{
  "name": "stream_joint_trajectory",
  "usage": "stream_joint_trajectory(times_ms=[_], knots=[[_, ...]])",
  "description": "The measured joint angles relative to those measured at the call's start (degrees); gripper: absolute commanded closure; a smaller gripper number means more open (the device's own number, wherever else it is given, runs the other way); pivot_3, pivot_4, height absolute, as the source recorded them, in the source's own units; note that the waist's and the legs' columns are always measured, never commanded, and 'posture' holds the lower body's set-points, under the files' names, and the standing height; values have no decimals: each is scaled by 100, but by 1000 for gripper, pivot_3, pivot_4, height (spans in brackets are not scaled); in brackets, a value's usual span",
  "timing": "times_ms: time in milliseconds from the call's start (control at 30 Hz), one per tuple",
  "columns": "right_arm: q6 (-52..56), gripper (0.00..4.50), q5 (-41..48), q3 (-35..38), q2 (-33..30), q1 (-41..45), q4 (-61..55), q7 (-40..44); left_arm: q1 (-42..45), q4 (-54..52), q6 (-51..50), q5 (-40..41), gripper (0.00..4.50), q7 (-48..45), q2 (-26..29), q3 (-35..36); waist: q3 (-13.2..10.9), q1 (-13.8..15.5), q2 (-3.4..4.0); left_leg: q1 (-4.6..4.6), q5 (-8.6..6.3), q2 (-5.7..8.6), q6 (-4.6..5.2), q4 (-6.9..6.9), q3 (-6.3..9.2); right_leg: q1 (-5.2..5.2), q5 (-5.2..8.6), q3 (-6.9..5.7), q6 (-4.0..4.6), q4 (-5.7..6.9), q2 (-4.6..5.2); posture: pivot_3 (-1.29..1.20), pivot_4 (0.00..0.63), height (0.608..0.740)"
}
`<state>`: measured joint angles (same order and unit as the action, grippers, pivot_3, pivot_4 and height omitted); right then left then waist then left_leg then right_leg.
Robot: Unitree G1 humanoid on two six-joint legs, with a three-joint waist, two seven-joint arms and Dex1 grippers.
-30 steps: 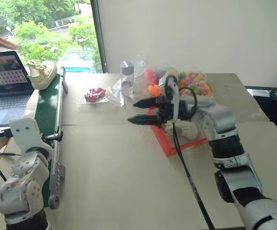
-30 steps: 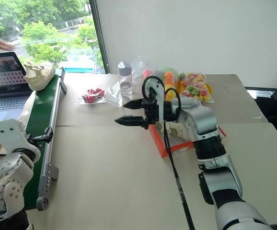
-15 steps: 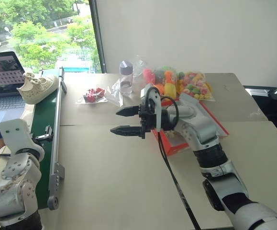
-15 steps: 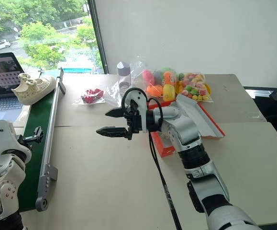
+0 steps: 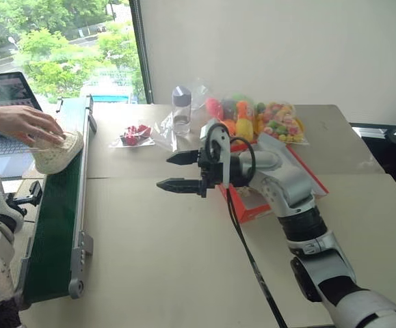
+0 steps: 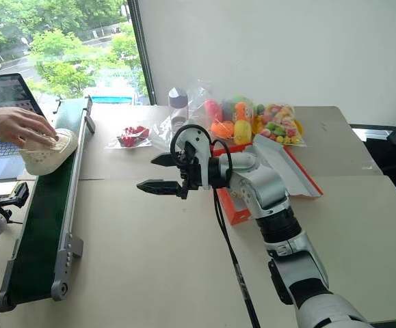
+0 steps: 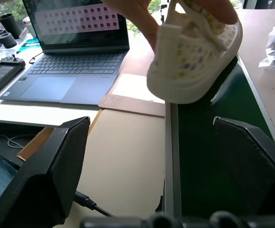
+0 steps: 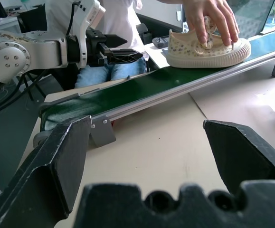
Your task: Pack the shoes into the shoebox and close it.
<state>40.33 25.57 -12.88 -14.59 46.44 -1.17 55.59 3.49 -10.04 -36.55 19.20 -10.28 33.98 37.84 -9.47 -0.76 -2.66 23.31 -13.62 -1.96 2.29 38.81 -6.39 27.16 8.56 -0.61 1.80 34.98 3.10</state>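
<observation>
Landmark: green conveyor belt (image 6: pixel 44 205), running along the table's (image 6: pixel 150 260) left edge.

Shoe (image 6: pixel 44 152): cream-white, sits sole-down on the belt at its far end. A person's hand (image 6: pixel 16 124) rests on top of it. Long axis lies roughly along the belt; from the right wrist view the rounded toe looks to face the belt's far end, heel and strap toward the near end. I see one shoe of the pair here.

Shoebox (image 6: pixel 280 174): red, well to the right of the belt, lid up, partly behind the right arm. Can't tell what's inside.

Right gripper (image 6: pixel 158 173): fingers spread wide, holding nothing, level, aimed toward the belt, over bare table about midway between belt and box.
Left gripper (image 8: pixel 120 50): fingers apart, empty, just off the belt's outer side, near its near end, short of the shoe.

Risks, my read:
- Hand is on the shoe. Any reach now puts fingers close to the person; wait until it's off.
- Shoe is soft and rounded. A pinch across the upper could squash it or slip; across the sole sides looks safer.
- The belt's raised side rail (image 6: pixel 74 184) sits between the right gripper and the shoe; a low approach could clip it.
- If the belt runs, the shoe's position shifts and a pre-aimed grasp misses.
- The box is well off from the belt, so a loose grip risks a drop in transit.
</observation>
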Motion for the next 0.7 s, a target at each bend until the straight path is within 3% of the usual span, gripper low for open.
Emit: stream_joint_trajectory(times_ms=[400, 700], knots=[[190, 0, 47, 2, -75, -79, -325, -197, 70, -59, 41, 31, 44, -60, -192, -302, 0, 8, 0, -3, 4, 2, -9, -6, -1, 2, -2, -32, -8, 7, 23, 0, 150, 740], [434, 0, 137, 24, -190, -180, -585, -317, 87, -497, -162, 605, 44, -505, -367, -617, 1, 5, -1, -2, 4, 4, -7, -5, -4, -1, 2, -33, -23, 4, 23, 0, 150, 740]])
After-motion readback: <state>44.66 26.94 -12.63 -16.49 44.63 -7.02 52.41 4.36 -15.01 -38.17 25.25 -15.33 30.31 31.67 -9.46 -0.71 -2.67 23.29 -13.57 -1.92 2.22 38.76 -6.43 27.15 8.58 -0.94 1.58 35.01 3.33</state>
